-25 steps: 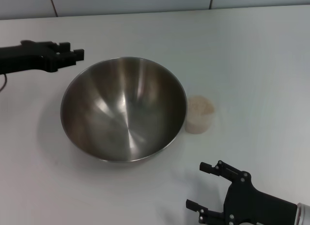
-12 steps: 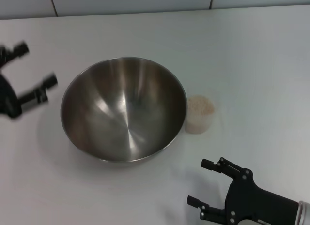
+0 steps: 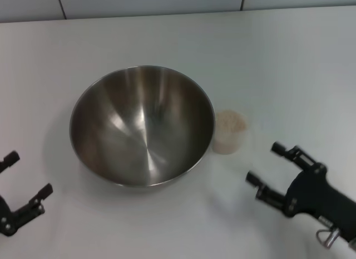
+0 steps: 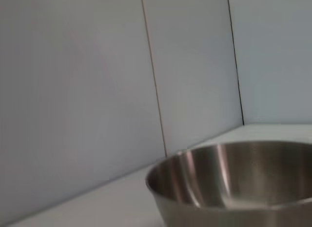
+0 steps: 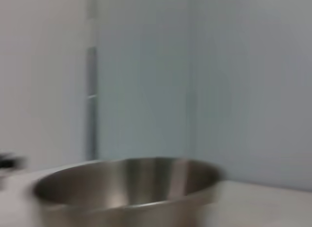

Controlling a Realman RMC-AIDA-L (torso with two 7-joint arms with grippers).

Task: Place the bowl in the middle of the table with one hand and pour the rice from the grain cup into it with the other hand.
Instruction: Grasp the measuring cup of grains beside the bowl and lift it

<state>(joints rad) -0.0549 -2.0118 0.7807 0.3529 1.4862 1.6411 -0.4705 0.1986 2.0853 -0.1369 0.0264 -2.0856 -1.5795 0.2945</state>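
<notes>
Right, the bowl (image 3: 142, 125) sits upright on the white table (image 3: 289, 64), roughly centre, inside bare and shiny. The grain cup (image 3: 229, 131) stands upright just right of the bowl, nearly touching its rim; can't tell if there is real contact. The cup holds rice (image 3: 230, 123).

Left gripper (image 3: 23, 179) is at the near left corner of the head view, well apart from the bowl, fingers spread and holding nothing. Right gripper (image 3: 269, 165) is near right, a bit nearer than the cup and to its right, fingers spread wide, pointing left and far toward the cup. It is close to the cup but apart from it, gripping nothing.

The left wrist view shows the bowl (image 4: 234, 183) from the side against a tiled wall (image 4: 97, 90), rim level, with bare table (image 4: 112, 202) beside it. No fingers visible there.

The right wrist view, blurred, shows the bowl (image 5: 126, 188) side-on with the wall (image 5: 195, 66) behind. A small dark shape at one edge is too blurred to identify. The cup is not visible in either wrist view.
</notes>
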